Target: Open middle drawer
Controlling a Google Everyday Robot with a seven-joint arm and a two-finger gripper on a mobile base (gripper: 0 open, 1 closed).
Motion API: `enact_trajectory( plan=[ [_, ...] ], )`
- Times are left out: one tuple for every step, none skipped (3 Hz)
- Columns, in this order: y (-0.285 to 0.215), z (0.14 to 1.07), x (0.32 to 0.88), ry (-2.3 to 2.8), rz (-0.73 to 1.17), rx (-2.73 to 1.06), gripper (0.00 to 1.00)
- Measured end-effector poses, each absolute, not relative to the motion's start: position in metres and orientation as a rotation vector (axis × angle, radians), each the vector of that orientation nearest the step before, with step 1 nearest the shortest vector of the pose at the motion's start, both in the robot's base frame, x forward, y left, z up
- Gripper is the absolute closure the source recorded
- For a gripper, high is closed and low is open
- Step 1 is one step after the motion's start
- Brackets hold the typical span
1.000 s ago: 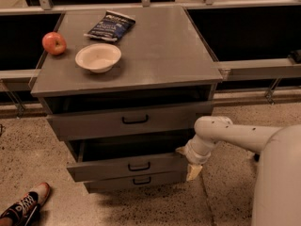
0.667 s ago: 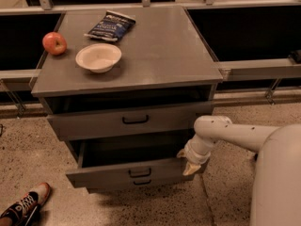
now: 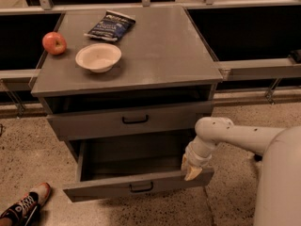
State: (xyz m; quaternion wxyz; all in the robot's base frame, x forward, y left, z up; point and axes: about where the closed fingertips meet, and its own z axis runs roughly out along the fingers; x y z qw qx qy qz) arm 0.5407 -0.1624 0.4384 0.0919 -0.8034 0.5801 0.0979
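Note:
The middle drawer (image 3: 108, 188) is pulled far out of the grey cabinet, and its black bar handle (image 3: 141, 188) faces me. Its shallow grey tray (image 3: 136, 161) shows and looks empty. My gripper (image 3: 192, 170) sits at the right end of the drawer's front, touching its top corner, with the white arm (image 3: 235, 135) reaching in from the right. The top drawer (image 3: 84, 124), with its own black handle (image 3: 135, 120), stands slightly out above. The lowest drawer is hidden under the pulled-out one.
On the cabinet top (image 3: 164, 51) lie a red apple (image 3: 54, 43), a white bowl (image 3: 98, 57) and a dark snack bag (image 3: 109, 26). A person's shoe (image 3: 26, 206) rests on the floor at lower left. My white body (image 3: 282, 182) fills the lower right.
The middle drawer has slid further out toward me and now covers the lowest drawer. My gripper has moved forward with its right end.

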Motion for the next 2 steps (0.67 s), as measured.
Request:
enact_trajectory(
  plan=[
    [-0.1624,0.4384,0.5407,1.723,0.291,-2.386,0.47],
    [-0.1624,0.4383,0.5406,1.723,0.291,-2.386,0.24]
  ],
)
